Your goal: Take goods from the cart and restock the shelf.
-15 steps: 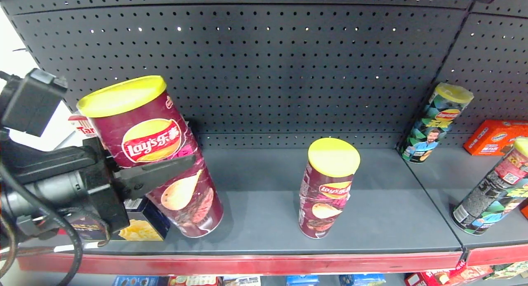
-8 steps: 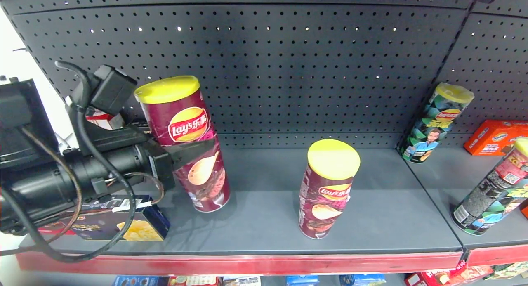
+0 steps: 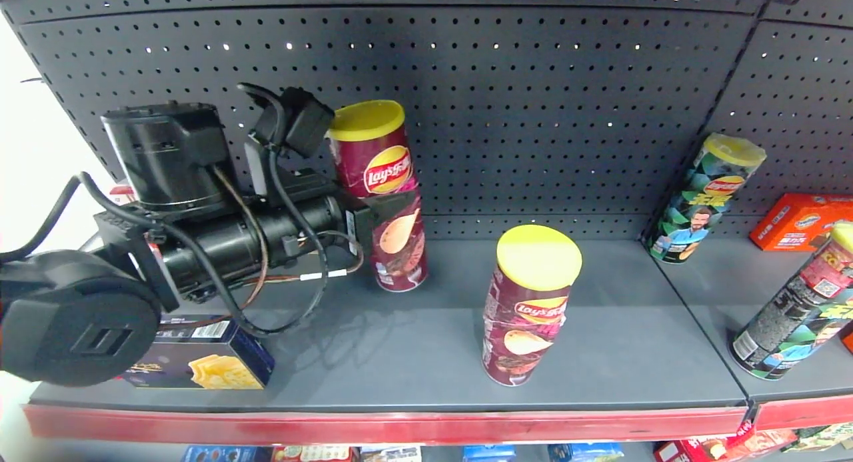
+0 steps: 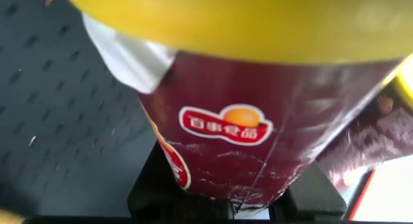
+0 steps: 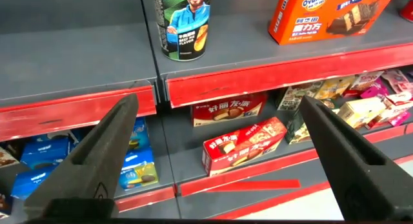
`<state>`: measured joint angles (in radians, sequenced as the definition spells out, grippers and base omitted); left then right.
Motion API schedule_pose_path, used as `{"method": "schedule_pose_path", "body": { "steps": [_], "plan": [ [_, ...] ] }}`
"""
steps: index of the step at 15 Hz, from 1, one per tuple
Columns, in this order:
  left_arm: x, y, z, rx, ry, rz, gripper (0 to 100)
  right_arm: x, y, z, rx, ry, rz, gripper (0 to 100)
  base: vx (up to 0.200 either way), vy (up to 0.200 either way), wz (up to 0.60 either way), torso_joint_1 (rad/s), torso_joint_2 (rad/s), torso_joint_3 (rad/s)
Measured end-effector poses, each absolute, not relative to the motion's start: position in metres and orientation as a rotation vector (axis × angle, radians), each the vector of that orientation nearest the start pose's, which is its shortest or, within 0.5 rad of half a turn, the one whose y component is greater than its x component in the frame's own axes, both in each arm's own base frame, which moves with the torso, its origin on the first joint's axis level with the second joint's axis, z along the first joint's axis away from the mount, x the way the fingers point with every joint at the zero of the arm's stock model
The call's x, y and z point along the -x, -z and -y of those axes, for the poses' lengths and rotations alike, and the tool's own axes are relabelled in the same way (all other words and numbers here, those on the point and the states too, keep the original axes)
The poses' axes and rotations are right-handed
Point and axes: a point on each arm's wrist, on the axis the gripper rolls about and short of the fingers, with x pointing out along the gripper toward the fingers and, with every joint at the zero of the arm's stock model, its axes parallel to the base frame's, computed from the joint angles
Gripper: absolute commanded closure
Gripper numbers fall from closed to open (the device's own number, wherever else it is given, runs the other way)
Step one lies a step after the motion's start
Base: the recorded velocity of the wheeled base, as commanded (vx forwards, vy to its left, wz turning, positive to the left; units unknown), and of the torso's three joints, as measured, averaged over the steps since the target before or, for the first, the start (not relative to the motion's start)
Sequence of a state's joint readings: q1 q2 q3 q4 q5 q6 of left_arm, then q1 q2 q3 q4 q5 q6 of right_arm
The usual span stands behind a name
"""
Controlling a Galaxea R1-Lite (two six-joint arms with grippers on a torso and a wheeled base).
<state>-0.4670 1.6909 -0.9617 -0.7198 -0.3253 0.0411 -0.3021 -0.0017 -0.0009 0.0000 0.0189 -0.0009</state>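
Near the pegboard at the back of the shelf (image 3: 620, 355), the maroon chip can (image 3: 380, 162) stands upright, clamped at mid-height by the left gripper (image 3: 392, 212). A matching can (image 3: 530, 309) stands apart, nearer the front edge. The right gripper (image 5: 219, 153) hangs before the lower shelves (image 5: 213, 79), fingers spread wide, holding nothing.

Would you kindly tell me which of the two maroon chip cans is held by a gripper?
The rear can by the pegboard, clamped in the left gripper; the other maroon can stands free nearer the front.
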Motion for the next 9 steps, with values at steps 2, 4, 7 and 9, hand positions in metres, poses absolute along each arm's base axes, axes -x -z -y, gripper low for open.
{"method": "schedule_pose_path", "body": {
  "steps": [2,4,7,9],
  "plan": [
    [-0.291,-0.237,0.162,-0.06,0.84,-0.018,100,0.022,-0.076,-0.007,0.002,0.283,0.002,0,0.0,0.0,0.0,0.0,0.0,0.0],
    [-0.301,-0.238,0.169,-0.091,0.931,-0.061,100,0.022,-0.076,-0.007,0.002,0.284,0.002,0,0.0,0.0,0.0,0.0,0.0,0.0],
    [-0.32,-0.243,0.168,-0.121,1.007,-0.09,100,0.022,-0.076,-0.007,0.002,0.283,0.002,0,0.0,0.0,0.0,0.0,0.0,0.0],
    [-0.336,-0.243,0.169,-0.151,1.008,-0.075,100,0.022,-0.076,-0.007,0.002,0.283,0.002,0,0.0,0.0,0.0,0.0,0.0,0.0]
  ]
}}
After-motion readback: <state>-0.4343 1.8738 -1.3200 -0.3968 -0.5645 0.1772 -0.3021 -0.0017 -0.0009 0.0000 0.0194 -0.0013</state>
